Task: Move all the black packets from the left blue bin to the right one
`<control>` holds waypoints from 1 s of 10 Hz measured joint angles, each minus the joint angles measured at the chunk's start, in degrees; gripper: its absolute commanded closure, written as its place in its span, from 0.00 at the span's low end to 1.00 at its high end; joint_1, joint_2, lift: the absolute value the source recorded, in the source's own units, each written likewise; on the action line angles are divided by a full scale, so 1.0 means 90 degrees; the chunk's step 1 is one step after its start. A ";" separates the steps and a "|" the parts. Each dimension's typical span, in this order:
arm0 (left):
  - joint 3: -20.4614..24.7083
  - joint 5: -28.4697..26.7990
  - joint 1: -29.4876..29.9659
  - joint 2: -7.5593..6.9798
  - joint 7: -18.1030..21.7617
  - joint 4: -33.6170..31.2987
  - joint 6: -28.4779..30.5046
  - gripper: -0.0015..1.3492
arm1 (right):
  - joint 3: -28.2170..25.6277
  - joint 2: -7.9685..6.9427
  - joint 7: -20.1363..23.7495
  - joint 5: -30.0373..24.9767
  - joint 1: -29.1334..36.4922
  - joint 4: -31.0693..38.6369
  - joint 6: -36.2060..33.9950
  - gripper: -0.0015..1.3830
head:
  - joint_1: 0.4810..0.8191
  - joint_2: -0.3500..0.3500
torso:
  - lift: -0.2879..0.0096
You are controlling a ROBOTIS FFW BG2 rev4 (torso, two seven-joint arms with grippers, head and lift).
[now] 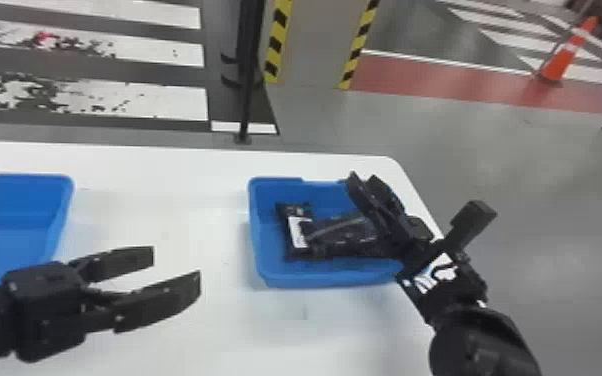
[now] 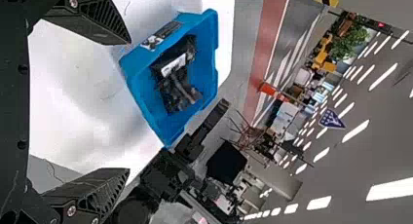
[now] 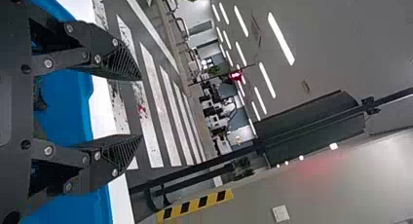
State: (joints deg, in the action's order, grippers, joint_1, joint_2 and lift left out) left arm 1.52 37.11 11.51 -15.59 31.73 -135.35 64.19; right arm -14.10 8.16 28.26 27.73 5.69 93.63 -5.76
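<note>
In the head view my left gripper (image 1: 175,265) stands open over the white table between the bins; in the left wrist view the same gripper (image 2: 130,106) has a wide gap. My right gripper (image 1: 363,177), over the right part of the right blue bin (image 1: 325,277), is open and holds nothing between its fingers, as the right wrist view of this gripper (image 3: 141,108) confirms. Black packets (image 1: 345,232) lie overlapping in that bin, one with a white label (image 1: 297,231); the right arm covers part of them. The left blue bin (image 1: 62,200) is partly cut off and covered by the left arm.
The white table (image 1: 165,200) extends between the two bins, its right edge close beside the right bin. Beyond it stand a black pole (image 1: 247,75) and a column with striped edges (image 1: 315,45). An orange cone (image 1: 562,60) is farther off on the floor.
</note>
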 measured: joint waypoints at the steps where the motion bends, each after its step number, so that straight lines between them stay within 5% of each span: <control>1: 0.0223 -0.0172 -0.0020 0.0020 0.0000 0.0000 -0.0017 0.11 | -0.0088 -0.0091 -0.0098 -0.0175 0.0349 0.0400 0.0000 0.08 | 0.63 0.08 | 0.35; 6: 0.1645 -0.1152 -0.0075 0.0100 -0.0161 0.0014 0.0230 0.11 | 0.0156 -0.0810 -0.0889 -0.1201 0.2636 0.2695 0.0341 0.09 | 0.63 0.34 | 0.35; 10: 0.2226 -0.2278 -0.0619 0.0032 -0.0445 0.0557 0.0949 0.11 | 0.0618 -0.0906 -0.0938 -0.1176 0.3783 0.3629 0.0391 0.09 | 0.63 0.65 | 0.35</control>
State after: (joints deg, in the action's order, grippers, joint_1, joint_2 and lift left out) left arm 21.56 16.61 5.94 -15.30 27.72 -130.34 72.73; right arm -8.54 0.00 19.82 17.14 39.74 126.29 -2.25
